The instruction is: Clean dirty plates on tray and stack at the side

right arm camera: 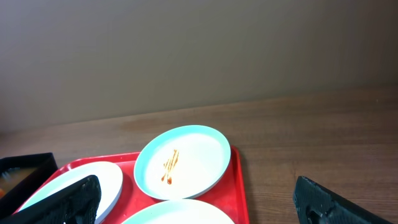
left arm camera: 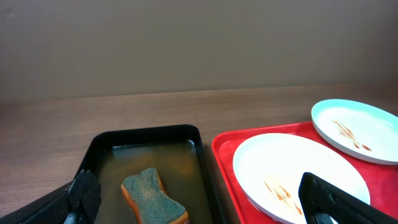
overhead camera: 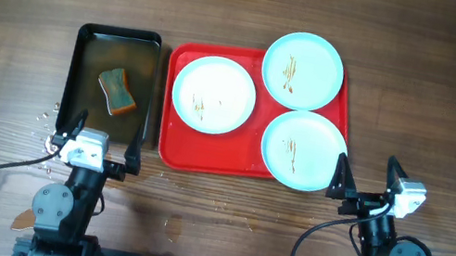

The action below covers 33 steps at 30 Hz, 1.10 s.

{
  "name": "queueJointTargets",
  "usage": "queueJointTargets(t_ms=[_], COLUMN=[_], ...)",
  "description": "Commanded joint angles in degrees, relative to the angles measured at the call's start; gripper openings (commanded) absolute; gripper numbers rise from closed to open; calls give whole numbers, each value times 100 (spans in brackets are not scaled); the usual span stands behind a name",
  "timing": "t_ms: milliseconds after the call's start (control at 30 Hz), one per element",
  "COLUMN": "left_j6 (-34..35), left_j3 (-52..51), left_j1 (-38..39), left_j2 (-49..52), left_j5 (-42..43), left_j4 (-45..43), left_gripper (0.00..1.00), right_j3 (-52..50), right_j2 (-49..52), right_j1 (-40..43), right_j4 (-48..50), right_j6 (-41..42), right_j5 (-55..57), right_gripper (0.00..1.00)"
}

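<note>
Green-topped sponge [overhead camera: 117,91] lies slantwise in black pan [overhead camera: 122,32] dead ahead of left gripper [overhead camera: 101,141] — wide open, empty, as is right gripper [overhead camera: 367,179] — three smeared plates [overhead camera: 214,88] on red tray [overhead camera: 204,154] alongside.

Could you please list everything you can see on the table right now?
Plates: three, pale blue with brownish smears, on the tray.
Tray: one, red, centre of the table.
Pan: one, black, holding brownish liquid, left of the tray.
Sponge: one, green over orange, in the pan.
Table: one, brown wood.
Left gripper: black, open, near the pan.
Right gripper: black, open, near the tray's right corner.
</note>
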<state>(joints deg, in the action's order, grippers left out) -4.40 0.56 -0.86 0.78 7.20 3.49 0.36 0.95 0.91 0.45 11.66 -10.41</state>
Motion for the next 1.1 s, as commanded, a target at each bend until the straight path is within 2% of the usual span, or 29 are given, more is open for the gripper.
queueJointTargets(t_ms=[0,1067], left_j6=[33,31], left_j3=[-24,-24], left_j1=[-44,-44], left_j2=[-39,-39], left_j5=[68,68], left_j4=[24,17], left_gripper=[100,100], right_j3=[-7,-7], right_j2=[35,35], right_j1=[-31,-31], right_j4=[28,37], right_j6=[-7,50], right_j5=[55,-17], right_gripper=[100,100])
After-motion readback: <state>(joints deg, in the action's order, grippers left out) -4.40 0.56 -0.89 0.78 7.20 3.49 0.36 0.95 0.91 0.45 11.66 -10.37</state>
